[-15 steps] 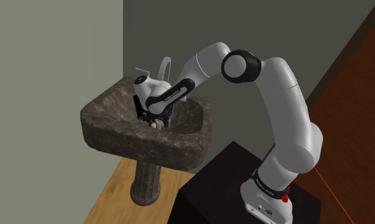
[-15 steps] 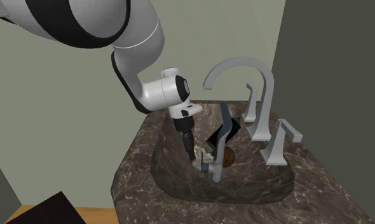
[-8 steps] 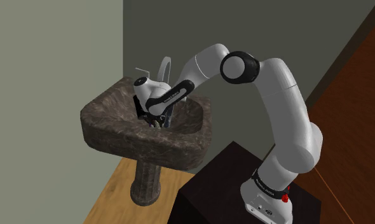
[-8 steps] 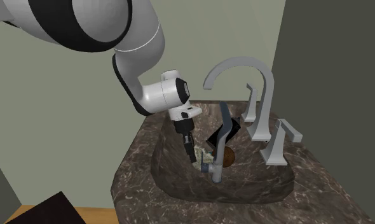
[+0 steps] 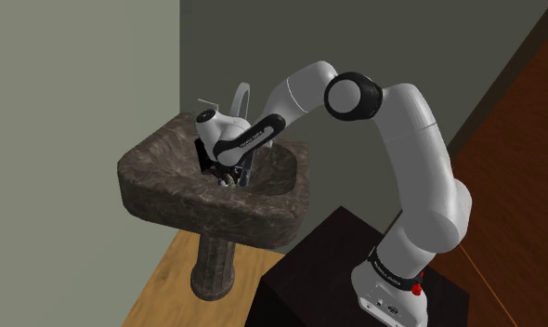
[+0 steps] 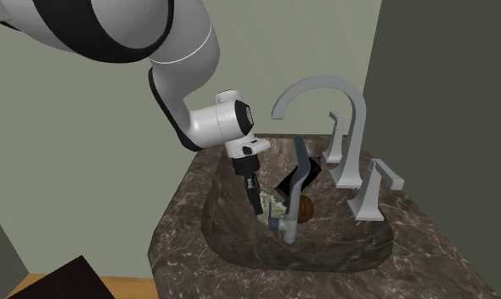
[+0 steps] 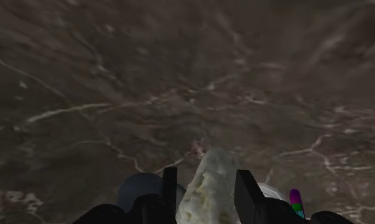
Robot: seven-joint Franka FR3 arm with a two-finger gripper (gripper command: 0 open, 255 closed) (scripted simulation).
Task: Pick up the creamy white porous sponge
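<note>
The creamy white porous sponge stands between my two black fingers, which clasp it from both sides, so my gripper is shut on it. It is low over the dark marbled basin floor. In the second exterior view the gripper reaches down into the sink, with a pale bit of sponge beside its tip. From the shoulder camera the hand is down inside the basin.
A grey arched faucet with two handles stands on the sink's far rim. A dark curved utensil and a brown round thing lie in the basin beside the sponge. A small striped thing lies near one finger. The pedestal sink stands against the wall.
The fingers have closed onto the sponge. The hand has stayed at about the same spot in the basin.
</note>
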